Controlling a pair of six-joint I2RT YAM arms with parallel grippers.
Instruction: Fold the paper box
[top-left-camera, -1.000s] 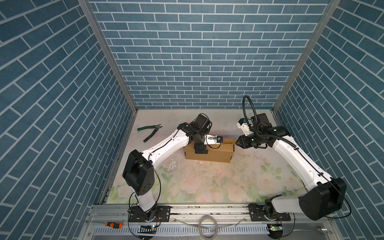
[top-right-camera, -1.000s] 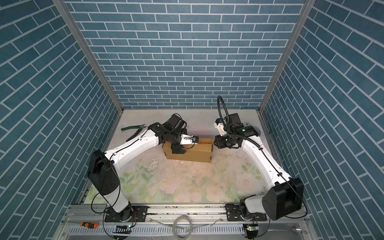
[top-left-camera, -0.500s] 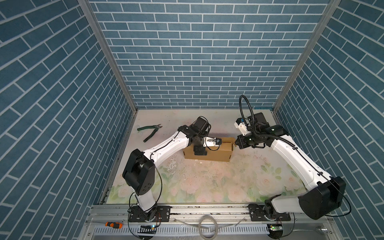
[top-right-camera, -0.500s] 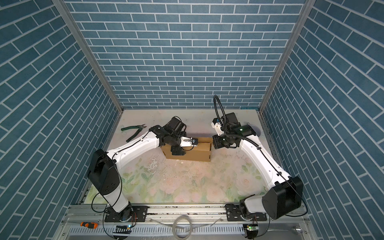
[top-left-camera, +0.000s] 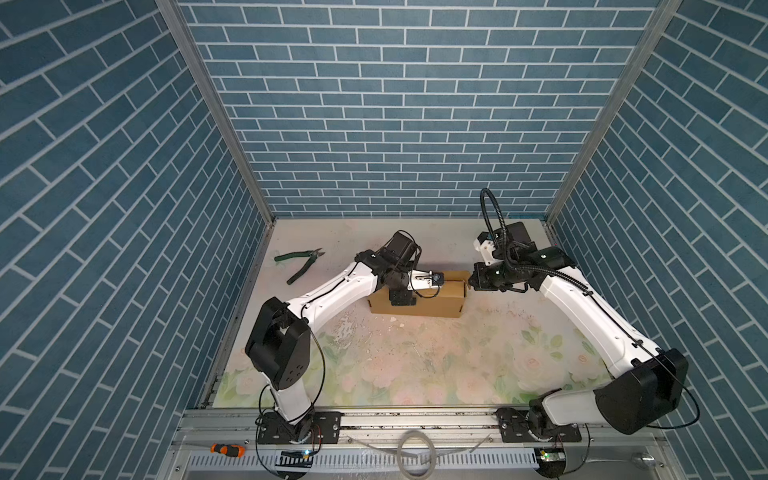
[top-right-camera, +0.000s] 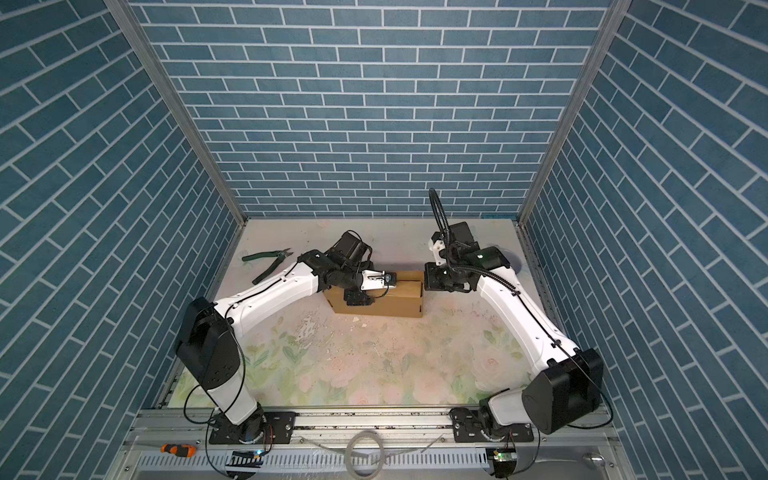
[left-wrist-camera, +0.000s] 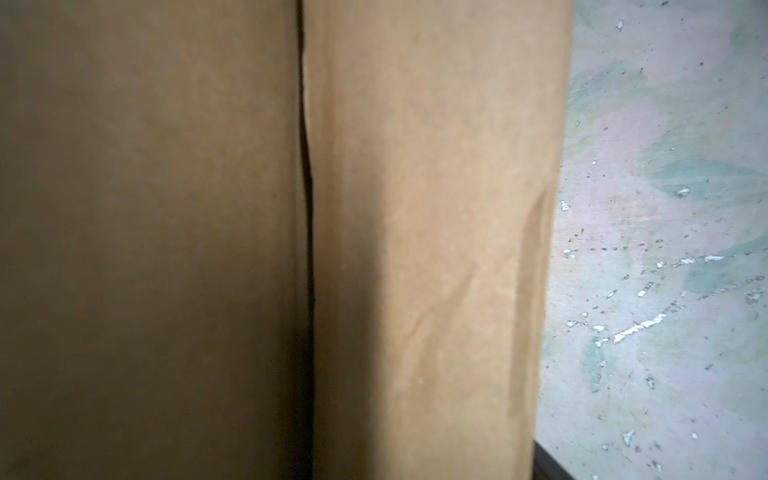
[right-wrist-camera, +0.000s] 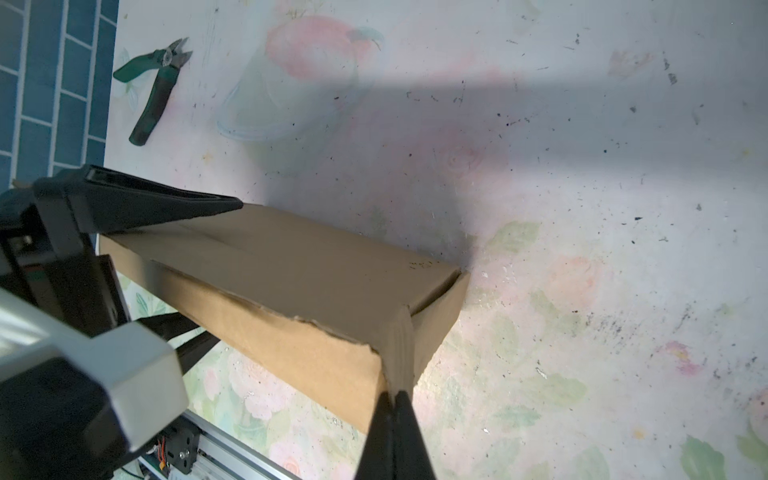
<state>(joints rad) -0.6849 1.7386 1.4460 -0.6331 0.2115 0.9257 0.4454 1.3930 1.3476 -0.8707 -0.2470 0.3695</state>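
The paper box (top-left-camera: 432, 301), folded into a closed, shallow brown carton, is lying flat on the flowered counter (top-left-camera: 415, 365), toward the back and between the two arms. The left fingers (right-wrist-camera: 145, 203) are standing wide apart and straddling the left part of the box. One is resting along its far top edge and the other is hanging beside its front wall; whether they are squeezing the box I cannot tell. The left wrist view is showing blurred cardboard at close range, with a dark seam running across it, and the flowered counter at the right. The right fingers (right-wrist-camera: 411, 444) are closed tightly together, their tips touching a corner of the box's right end, where a folded flap is meeting the ragged edge of the front wall. Green-handled pliers (top-left-camera: 300, 266) are lying well apart from the box, near the left wall.
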